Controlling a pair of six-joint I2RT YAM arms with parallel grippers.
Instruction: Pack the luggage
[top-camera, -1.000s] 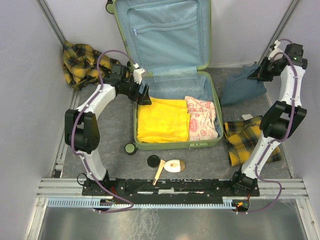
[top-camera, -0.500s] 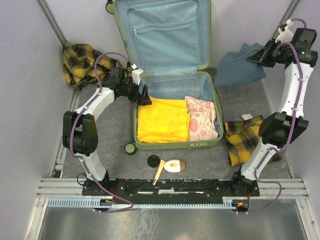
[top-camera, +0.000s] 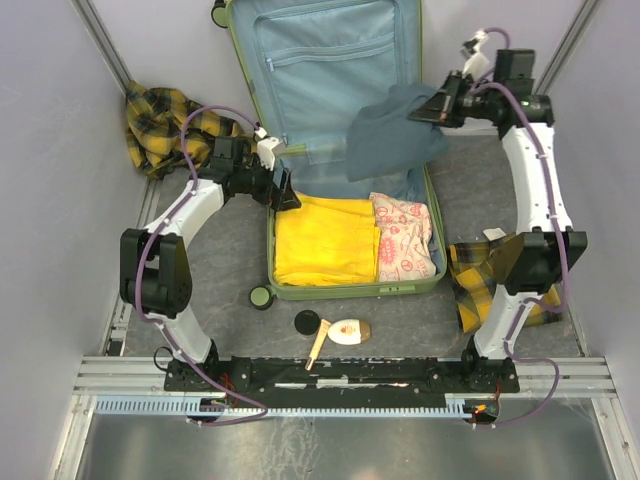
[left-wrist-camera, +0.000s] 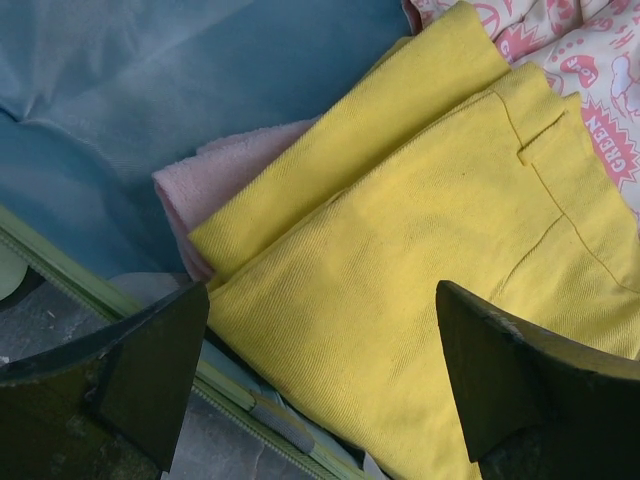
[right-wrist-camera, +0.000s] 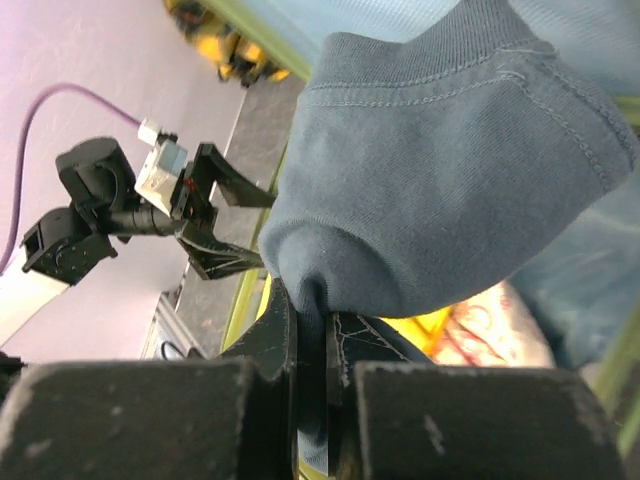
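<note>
The luggage (top-camera: 350, 290) is a lime-green suitcase lying open, its blue-lined lid (top-camera: 330, 60) leaning against the back wall. Inside lie a folded yellow garment (top-camera: 325, 240) and a white garment with pink print (top-camera: 405, 235). My right gripper (top-camera: 437, 108) is shut on a grey-blue garment (top-camera: 395, 135) that hangs in the air over the back right of the suitcase base. In the right wrist view the cloth (right-wrist-camera: 450, 180) bunches out of the pinched gripper (right-wrist-camera: 325, 330). My left gripper (top-camera: 283, 188) stands open over the suitcase's left rim (left-wrist-camera: 240, 400), above the yellow garment (left-wrist-camera: 420, 250), with nothing in it.
A yellow-and-black plaid cloth (top-camera: 165, 125) lies at the back left, another plaid cloth (top-camera: 490, 275) on the floor right of the suitcase. In front of the suitcase lie a black disc (top-camera: 306, 322), a small round object (top-camera: 261, 296) and a white oval item (top-camera: 345, 330). Walls stand close on both sides.
My right arm has lifted the grey-blue garment off the floor at the back right and swung it left over the suitcase. The left gripper has barely moved.
</note>
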